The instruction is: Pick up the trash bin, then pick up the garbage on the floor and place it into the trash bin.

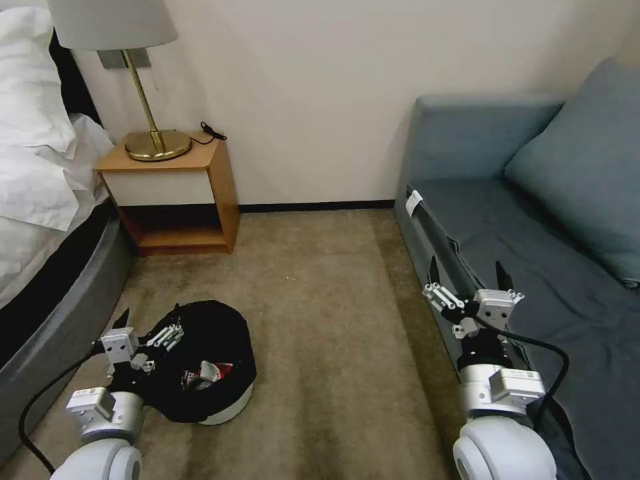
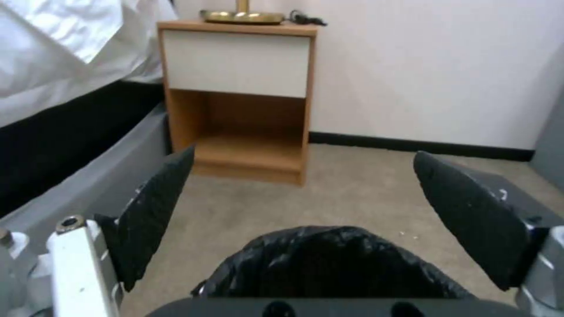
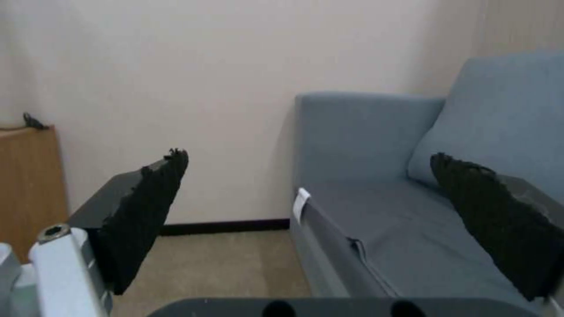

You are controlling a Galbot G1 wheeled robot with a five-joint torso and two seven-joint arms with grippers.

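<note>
The trash bin (image 1: pixel 233 403), white and lined with a crinkly black bag (image 2: pixel 329 259), stands on the carpet at the lower left. Inside it lies garbage: a red-and-white packet (image 1: pixel 218 370) beside other small pieces. My left gripper (image 1: pixel 150 320) is open at the bin's left rim. In the left wrist view the left gripper (image 2: pixel 304 154) has its fingers (image 2: pixel 153 215) spread wide above the bag, gripping nothing. My right gripper (image 1: pixel 467 273) hangs open and empty over the sofa's front edge, as the right wrist view shows (image 3: pixel 308 156).
A wooden nightstand (image 1: pixel 180 200) with a brass lamp (image 1: pixel 157 143) stands against the wall. The bed (image 1: pixel 47 267) runs along the left. A grey-blue sofa (image 1: pixel 533 253) with a cushion (image 1: pixel 587 167) fills the right. Bare carpet (image 1: pixel 333 300) lies between them.
</note>
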